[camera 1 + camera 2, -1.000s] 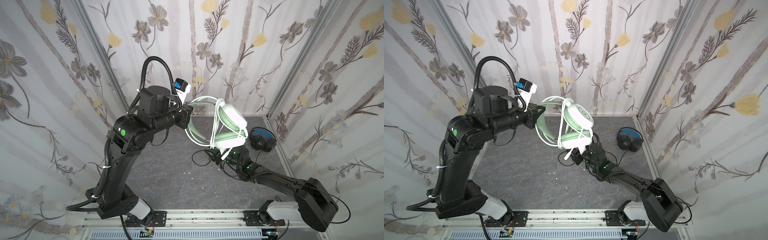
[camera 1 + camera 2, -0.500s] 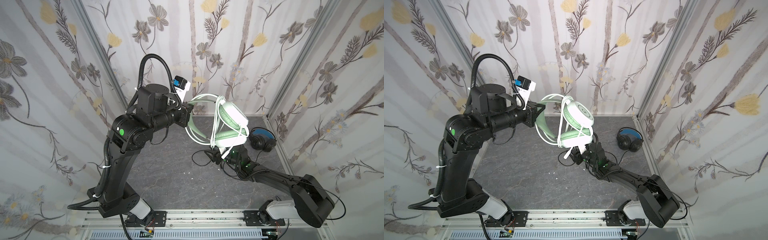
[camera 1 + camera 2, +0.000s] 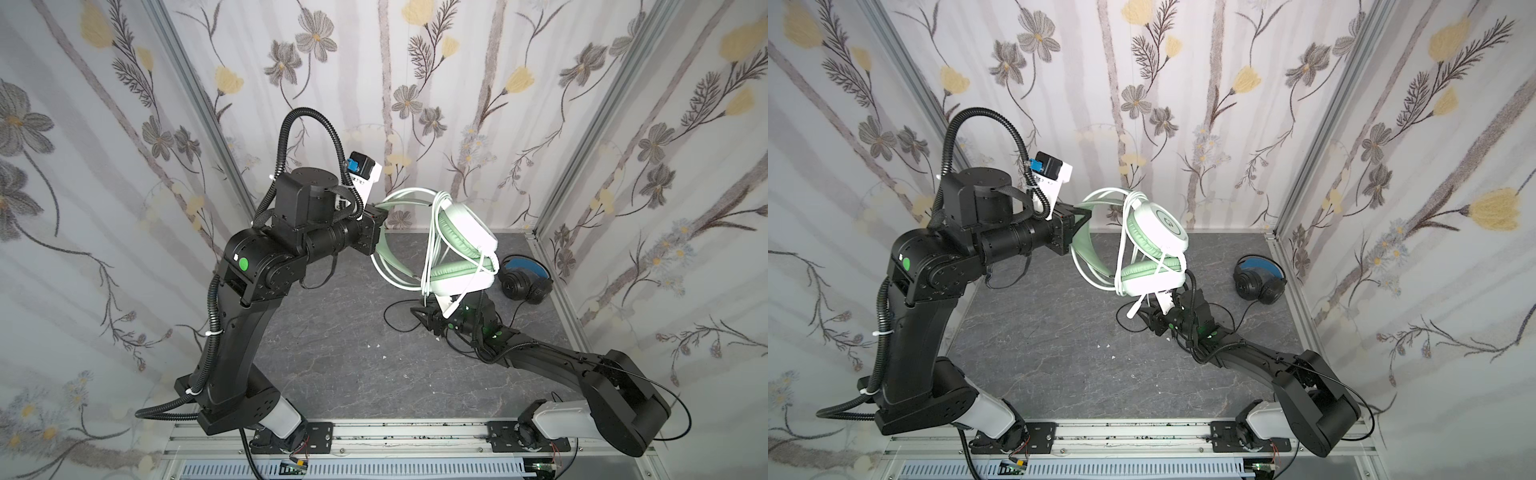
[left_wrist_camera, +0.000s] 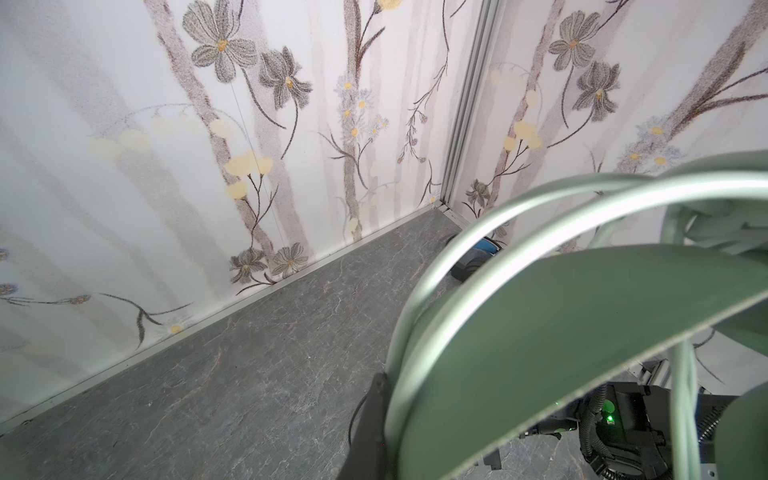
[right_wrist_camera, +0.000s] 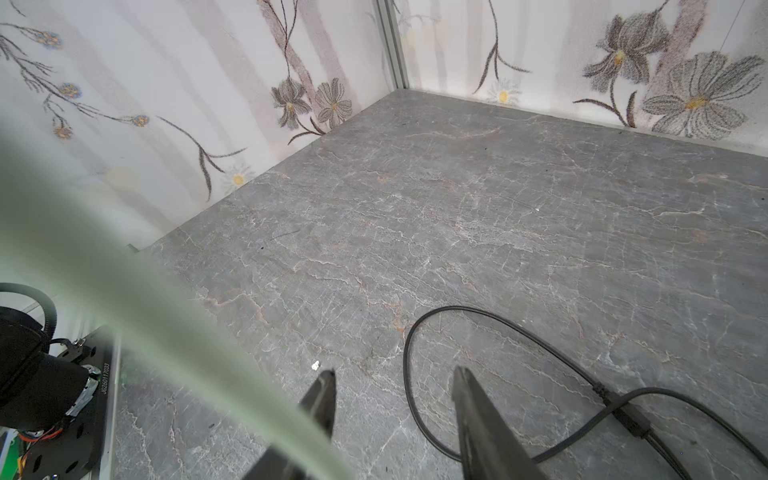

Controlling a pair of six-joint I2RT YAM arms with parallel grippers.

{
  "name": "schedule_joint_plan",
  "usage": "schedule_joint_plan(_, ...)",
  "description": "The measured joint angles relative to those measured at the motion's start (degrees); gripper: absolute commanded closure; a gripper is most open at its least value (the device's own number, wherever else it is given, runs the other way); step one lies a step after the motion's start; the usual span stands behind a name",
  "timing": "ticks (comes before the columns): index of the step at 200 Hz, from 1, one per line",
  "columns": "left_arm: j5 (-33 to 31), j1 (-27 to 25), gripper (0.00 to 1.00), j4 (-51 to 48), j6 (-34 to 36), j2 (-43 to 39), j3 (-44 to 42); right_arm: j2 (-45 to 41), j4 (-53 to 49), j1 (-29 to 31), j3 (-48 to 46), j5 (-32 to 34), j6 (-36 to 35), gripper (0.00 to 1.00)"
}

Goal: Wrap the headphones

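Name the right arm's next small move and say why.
Probably bring the right pincer to the loose plug end and close on it, ready to tuck. The left pincer holds the mint headset aloft by its band, the whitish cable is wound over the earcups, and the right jaws stand open, empty.

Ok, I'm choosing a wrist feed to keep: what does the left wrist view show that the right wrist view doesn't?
Left wrist only: a corner of the black headset and the right arm with its green light. Right wrist only: the right gripper, open, and a black cable on the table. Shared: the green headset, blurred from the right wrist, the table, flowered walls.
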Motion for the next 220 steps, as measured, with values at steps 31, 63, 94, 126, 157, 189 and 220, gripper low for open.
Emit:
schedule_joint_plan(31, 0.39, 0.00, 1.00, -0.04, -0.02, 0.00, 0.17, -0.66, -0.20, -0.04, -1.46, -0.15, 0.00, 0.54)
schedule_joint_plan(63, 0.57, 0.00, 1.00, -0.31, -0.02, -0.02, 0.22, -2.58, -0.20, -0.07, -3.48, -0.20, 0.00, 0.53)
schedule_joint_plan(94, 0.61, 0.00, 1.00, -0.35, -0.02, -0.02, 0.22, -3.21, -0.11, -0.09, -4.68, -0.20, 0.07, 0.55)
schedule_joint_plan(126, 0.83, 0.00, 1.00, -0.35, -0.15, -0.02, 0.22, -3.34, 0.13, -0.09, -5.14, -0.20, 0.66, 0.59)
schedule_joint_plan(157, 0.81, 0.00, 1.00, -0.33, -0.17, -0.09, 0.22, -4.20, 0.28, -0.09, -5.79, -0.17, 0.63, 0.71)
schedule_joint_plan(189, 0.81, 0.00, 1.00, -0.31, -0.20, -0.61, -0.04, -4.33, 0.28, -0.09, -5.97, -0.15, 0.63, 0.74)
schedule_joint_plan(220, 0.81, 0.00, 1.00, -0.33, -0.24, -0.83, -0.42, -4.39, 0.35, -0.09, -5.97, -0.17, 0.63, 0.69)
